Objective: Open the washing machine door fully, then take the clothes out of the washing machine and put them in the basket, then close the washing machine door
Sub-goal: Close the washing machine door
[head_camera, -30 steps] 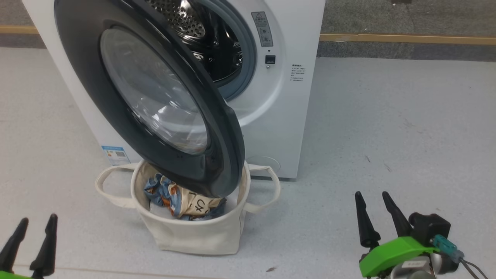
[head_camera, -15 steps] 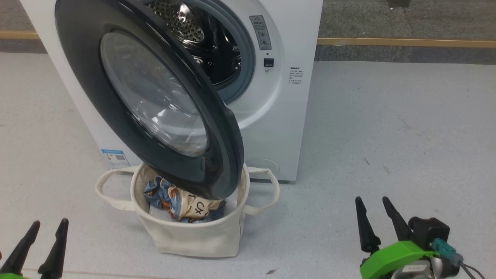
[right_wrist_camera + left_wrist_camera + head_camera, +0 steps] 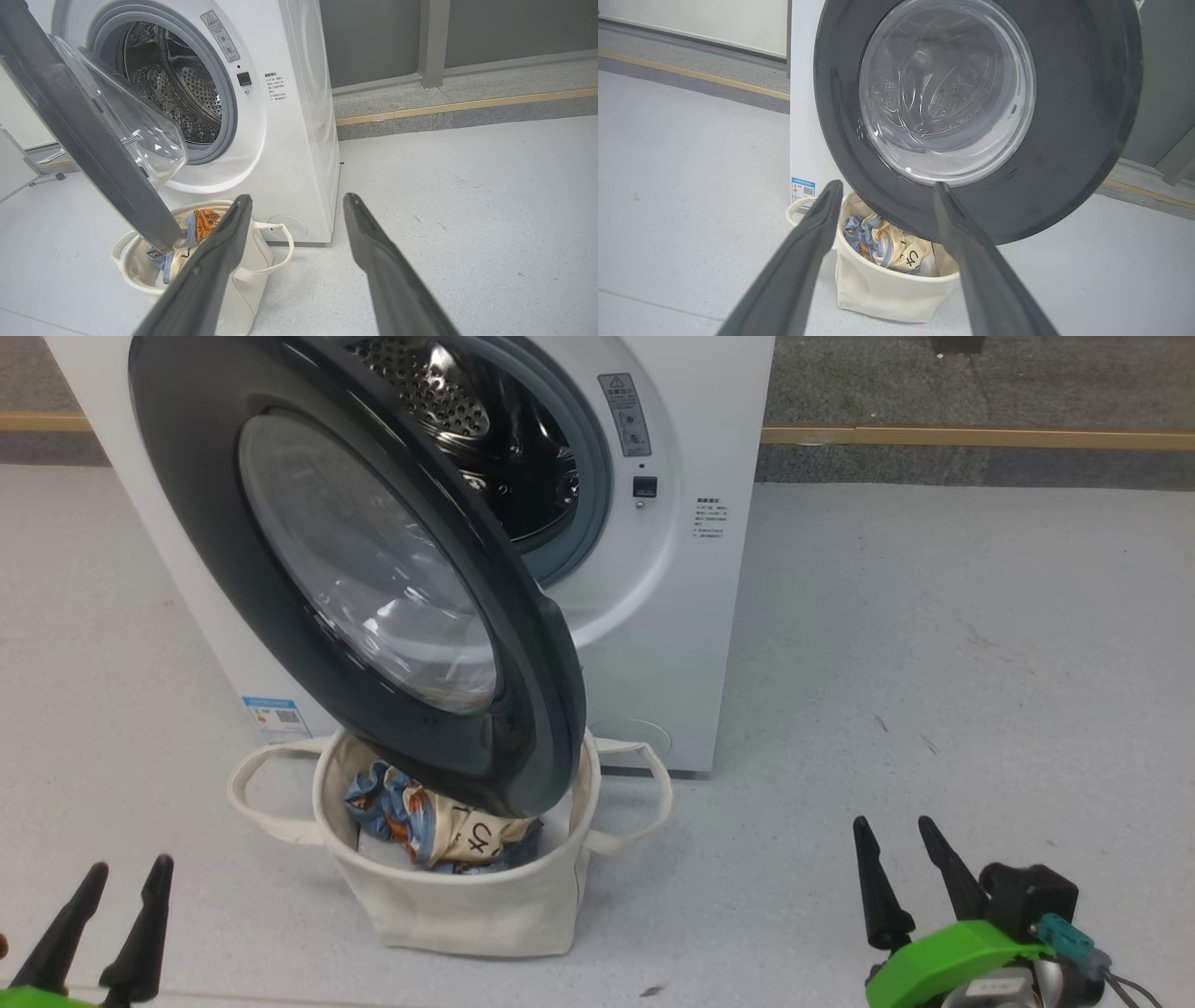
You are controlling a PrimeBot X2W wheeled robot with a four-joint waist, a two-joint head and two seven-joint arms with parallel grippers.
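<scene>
The white washing machine (image 3: 672, 569) stands ahead with its black-rimmed door (image 3: 373, 579) swung partly out, hanging over the cream basket (image 3: 467, 905) on the floor. Blue, orange and cream clothes (image 3: 420, 812) lie in the basket. No clothes show in the visible part of the steel drum (image 3: 173, 93). My left gripper (image 3: 131, 865) is open at the lower left, short of the basket. My right gripper (image 3: 892, 821) is open at the lower right, well clear of the machine. From the left wrist, the door (image 3: 1064, 140), basket (image 3: 887, 289) and clothes (image 3: 882, 238) sit beyond the open left gripper (image 3: 888, 184).
Pale grey floor (image 3: 934, 663) spreads to the right of the machine. A raised kerb with a yellow strip (image 3: 980, 434) runs along the back. One basket handle (image 3: 280, 247) loops out toward the machine's base beside my right gripper (image 3: 298, 198).
My left gripper has drifted a little to the right in the head view. The right gripper has sunk slightly. Door, basket and clothes are as before.
</scene>
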